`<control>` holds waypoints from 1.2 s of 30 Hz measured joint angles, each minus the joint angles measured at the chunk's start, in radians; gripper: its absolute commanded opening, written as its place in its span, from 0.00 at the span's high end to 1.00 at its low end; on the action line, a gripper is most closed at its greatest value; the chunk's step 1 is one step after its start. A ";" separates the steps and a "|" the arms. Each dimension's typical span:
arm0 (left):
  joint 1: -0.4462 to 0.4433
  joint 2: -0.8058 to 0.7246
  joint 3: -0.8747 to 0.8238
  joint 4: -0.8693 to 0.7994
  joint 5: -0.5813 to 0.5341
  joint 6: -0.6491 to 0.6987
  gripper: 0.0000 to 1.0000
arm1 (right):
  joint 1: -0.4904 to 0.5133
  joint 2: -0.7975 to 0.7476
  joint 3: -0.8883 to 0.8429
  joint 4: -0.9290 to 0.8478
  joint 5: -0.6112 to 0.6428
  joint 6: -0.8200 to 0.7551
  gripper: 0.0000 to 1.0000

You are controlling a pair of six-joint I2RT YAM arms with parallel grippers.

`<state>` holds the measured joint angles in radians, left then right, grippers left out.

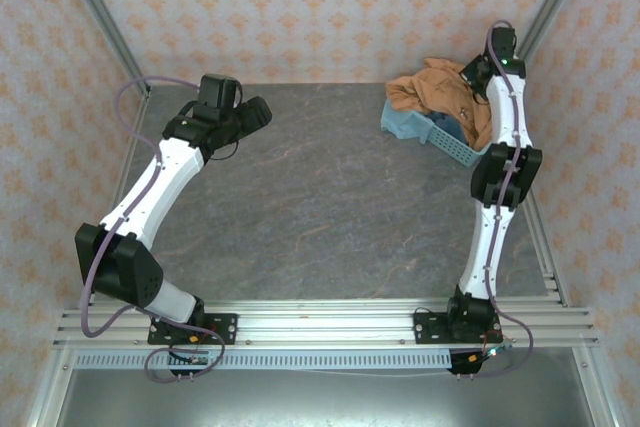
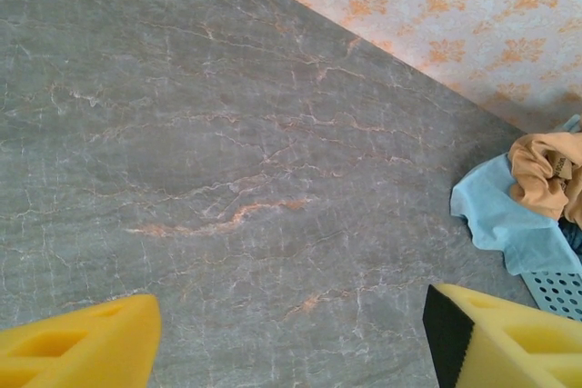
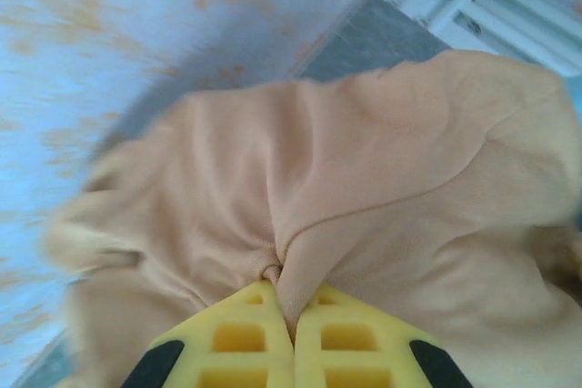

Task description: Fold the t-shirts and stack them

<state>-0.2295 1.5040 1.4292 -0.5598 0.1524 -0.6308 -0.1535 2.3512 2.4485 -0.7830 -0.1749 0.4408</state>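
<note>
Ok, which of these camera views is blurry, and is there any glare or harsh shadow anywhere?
Right wrist view: the wall behind is smeared and washed bluish, the orange-tan t-shirt is soft, and the right end effector pinching it is fairly crisp. Left wrist view: the table is sharp and evenly lit, with no glare. Top external view: sharp, even light, only faint shadows.

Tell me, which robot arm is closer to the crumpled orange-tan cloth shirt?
Right. The right gripper is shut on a fold of the orange-tan cloth shirt; the left gripper hangs open above the grey table, far off to the shirt's left.
</note>
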 measured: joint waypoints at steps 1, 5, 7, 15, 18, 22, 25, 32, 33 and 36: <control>0.000 0.000 -0.002 0.000 -0.003 0.000 0.25 | 0.011 -0.038 -0.012 0.010 0.006 -0.004 1.00; 0.000 0.000 -0.013 -0.003 -0.014 -0.001 0.27 | 0.080 -0.244 -0.040 0.065 0.026 -0.019 1.00; 0.000 0.002 -0.013 -0.006 -0.025 -0.001 0.27 | 0.122 -0.343 -0.040 0.100 0.026 -0.024 1.00; 0.000 0.004 -0.013 -0.035 -0.093 -0.001 0.27 | 0.294 -0.524 0.111 0.194 -0.001 -0.034 1.00; 0.000 0.003 -0.012 -0.066 -0.142 -0.001 0.26 | 0.415 -0.536 0.121 0.198 -0.012 -0.033 1.00; 0.001 -0.011 -0.012 -0.114 -0.204 -0.002 0.22 | 0.640 -0.533 0.032 0.204 -0.015 -0.032 1.00; 0.001 -0.037 -0.013 -0.158 -0.253 -0.010 0.20 | 0.792 -0.522 -0.143 0.239 -0.020 -0.007 0.90; 0.001 -0.161 -0.064 -0.258 -0.369 -0.054 0.19 | 0.911 -0.293 -0.313 0.235 -0.166 0.079 0.32; 0.003 -0.182 -0.081 -0.262 -0.369 -0.053 0.19 | 0.912 -0.275 -0.328 0.225 -0.177 0.079 0.29; 0.002 -0.251 -0.152 -0.257 -0.317 -0.049 0.16 | 0.905 -0.278 -0.407 0.192 -0.181 0.071 0.28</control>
<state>-0.2279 1.2530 1.2770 -0.8169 -0.1642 -0.6796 0.7517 2.0735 2.0411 -0.5907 -0.3561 0.5117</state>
